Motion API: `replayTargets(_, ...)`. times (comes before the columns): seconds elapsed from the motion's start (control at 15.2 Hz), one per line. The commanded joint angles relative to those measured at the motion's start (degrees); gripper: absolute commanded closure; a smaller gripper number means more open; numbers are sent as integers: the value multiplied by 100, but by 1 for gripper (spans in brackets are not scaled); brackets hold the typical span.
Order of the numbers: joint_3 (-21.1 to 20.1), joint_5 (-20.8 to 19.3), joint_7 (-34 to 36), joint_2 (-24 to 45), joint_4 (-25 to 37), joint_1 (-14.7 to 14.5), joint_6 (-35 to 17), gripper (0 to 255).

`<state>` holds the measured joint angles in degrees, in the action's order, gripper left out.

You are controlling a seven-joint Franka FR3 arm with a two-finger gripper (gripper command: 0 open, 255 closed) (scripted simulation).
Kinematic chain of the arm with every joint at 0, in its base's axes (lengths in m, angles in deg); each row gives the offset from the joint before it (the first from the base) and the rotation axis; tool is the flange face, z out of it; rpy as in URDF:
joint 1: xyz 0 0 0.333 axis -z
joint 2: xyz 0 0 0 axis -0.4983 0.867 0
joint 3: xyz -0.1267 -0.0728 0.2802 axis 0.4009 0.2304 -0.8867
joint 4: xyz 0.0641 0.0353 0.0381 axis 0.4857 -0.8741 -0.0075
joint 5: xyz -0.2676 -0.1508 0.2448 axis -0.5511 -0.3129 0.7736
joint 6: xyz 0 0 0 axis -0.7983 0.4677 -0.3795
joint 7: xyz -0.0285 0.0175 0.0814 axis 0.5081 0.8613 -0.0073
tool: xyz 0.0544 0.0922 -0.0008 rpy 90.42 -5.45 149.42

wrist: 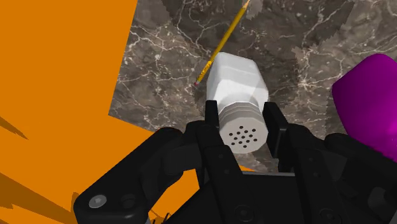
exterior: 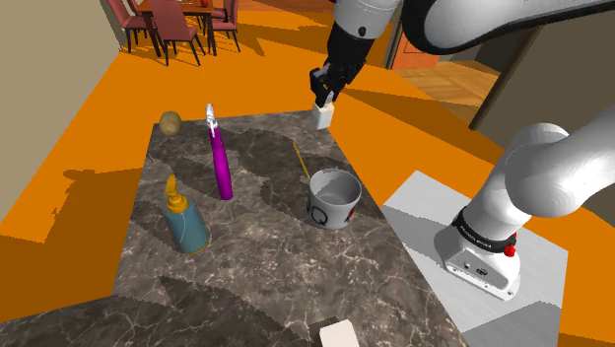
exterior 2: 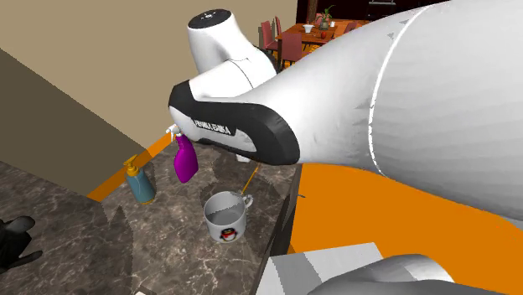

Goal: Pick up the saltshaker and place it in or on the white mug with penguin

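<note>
— A dark marbled surface point(exterior: 266, 276) is sitting on a bright orange floor point(exterior: 79, 148), with dining chairs point(exterior: 172, 25) showing at the shoulder view's upper left. Where is the saltshaker point(exterior: 322, 115) hanging?

— Upper middle of that frame, in the air above the surface's far edge. The gripper point(exterior: 323, 97) is clamping it: in the wrist view the two black fingers point(wrist: 275, 127) are pressing on either side of its perforated top, and the pale body is pointing away from the hand.

— Why by the top?

— I am judging that this is leaving the body free below, so the base is going in first while the fingers are keeping clear of the rim.

— And the mug point(exterior: 333, 199)?

— It is standing upright, mouth open, just right of the frame's centre and lower than the saltshaker. The second exterior view is showing the penguin point(exterior 2: 226, 234) on its side. The two are well apart.

— Is anything crowding the way?

— A yellow pencil point(exterior: 301, 161) is lying between them, flat, so probably harmless. A purple bottle point(exterior: 221, 163) and a blue bottle point(exterior: 183, 219) with an orange top are standing further left, out of the likely path.

— So the step in hand?

— Carrying, I am guessing. The next move is calling for travel over the mug's mouth, then lowering before letting go.
</note>
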<state>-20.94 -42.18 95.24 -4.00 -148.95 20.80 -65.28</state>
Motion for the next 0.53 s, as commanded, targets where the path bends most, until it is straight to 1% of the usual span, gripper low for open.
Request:
replayTargets(0.0,-115,113,154,-272,-143,-138,153,255)
replayTargets(0.4,-538,511,689,-1072,-418,-631,748,255)
replayTargets(0.46,-552,516,706,-1070,-492,-638,674,255)
